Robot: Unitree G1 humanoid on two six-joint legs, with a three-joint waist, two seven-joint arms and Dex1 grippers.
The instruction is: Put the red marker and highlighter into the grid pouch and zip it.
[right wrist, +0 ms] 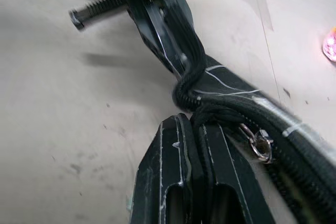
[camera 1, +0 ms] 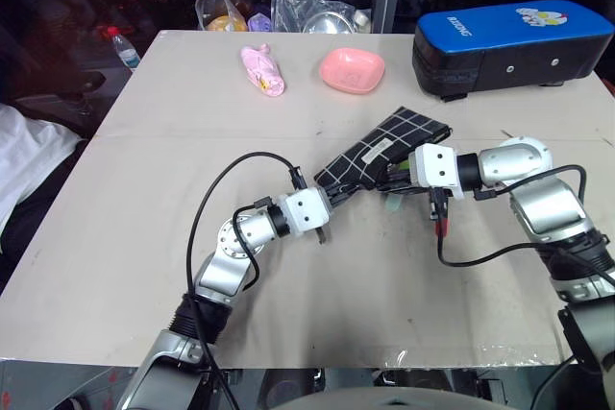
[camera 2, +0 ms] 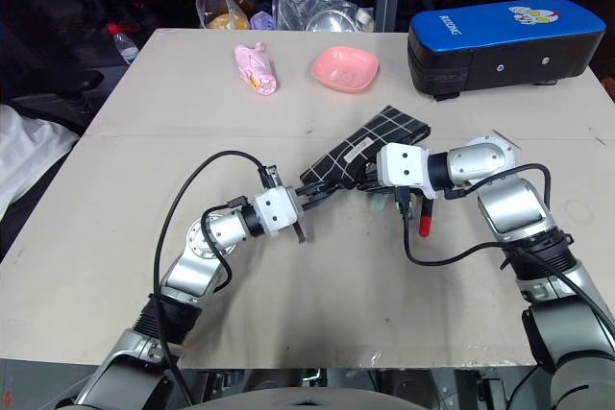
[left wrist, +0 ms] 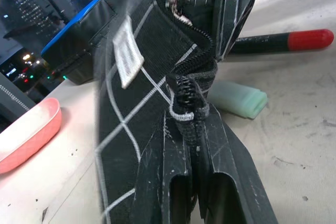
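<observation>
I had the left gripper [camera 1: 332, 201] and right gripper [camera 1: 389, 178] both pinched on the grid pouch [camera 1: 384, 149], whose long axis ran between them, while red marker [left wrist: 283, 41] and highlighter [left wrist: 239, 98] lay, apparently, outside beside it

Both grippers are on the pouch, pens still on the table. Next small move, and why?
Probably pull the two grips apart to spread the mouth. The left gripper is shut on the grid pouch at its zipper end, the right gripper shut on its edge by the zipper pull. The red marker and highlighter lie outside on the table, so the pouch needs opening before loading.
</observation>
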